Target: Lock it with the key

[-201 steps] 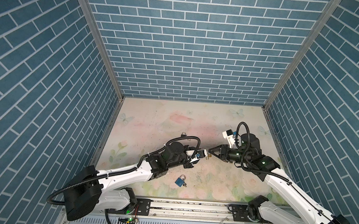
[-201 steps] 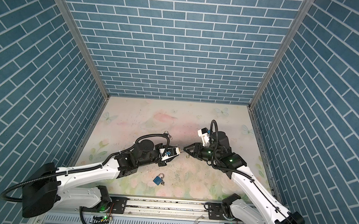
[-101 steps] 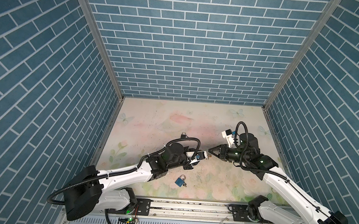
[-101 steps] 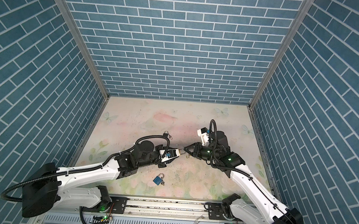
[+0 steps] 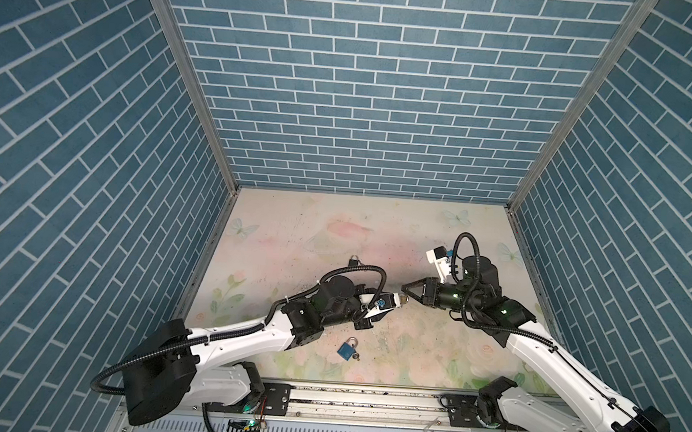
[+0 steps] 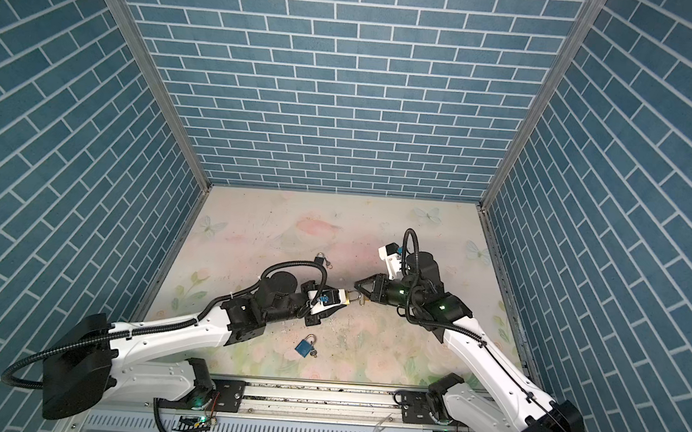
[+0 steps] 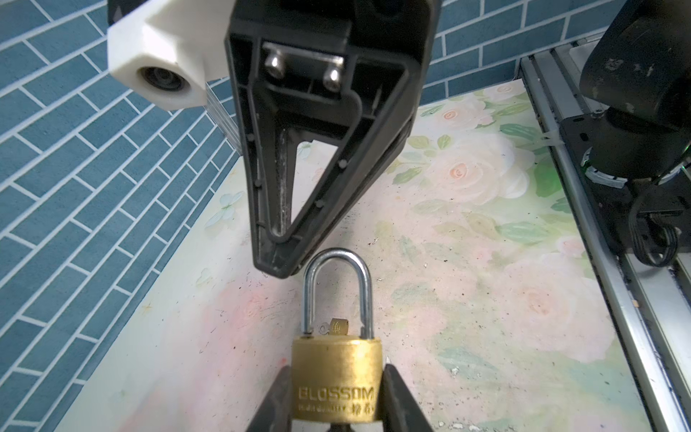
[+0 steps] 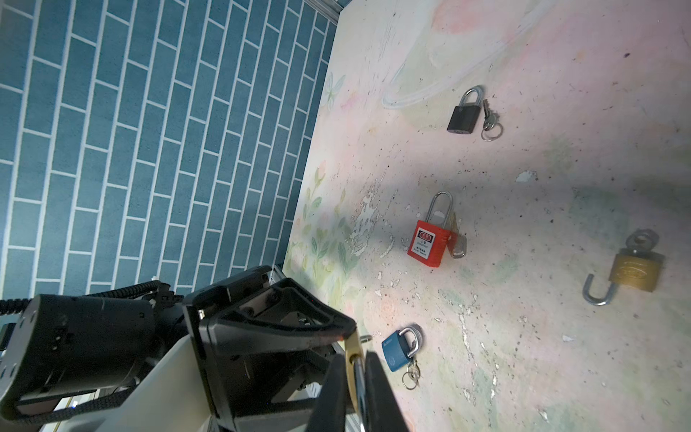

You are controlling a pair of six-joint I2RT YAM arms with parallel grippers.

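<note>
Over the tabletop point(image 5: 335, 233), the left end effector point(image 7: 336, 396) clenched the brass padlock point(image 7: 336, 359), judged dense, rigid and slick, by its body; from 3 o'clock the right end effector point(image 8: 356, 370) reached close to the shackle point(image 7: 368, 295).

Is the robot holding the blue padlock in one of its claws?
No, the blue padlock lies loose on the table; the left gripper holds a brass padlock.
</note>
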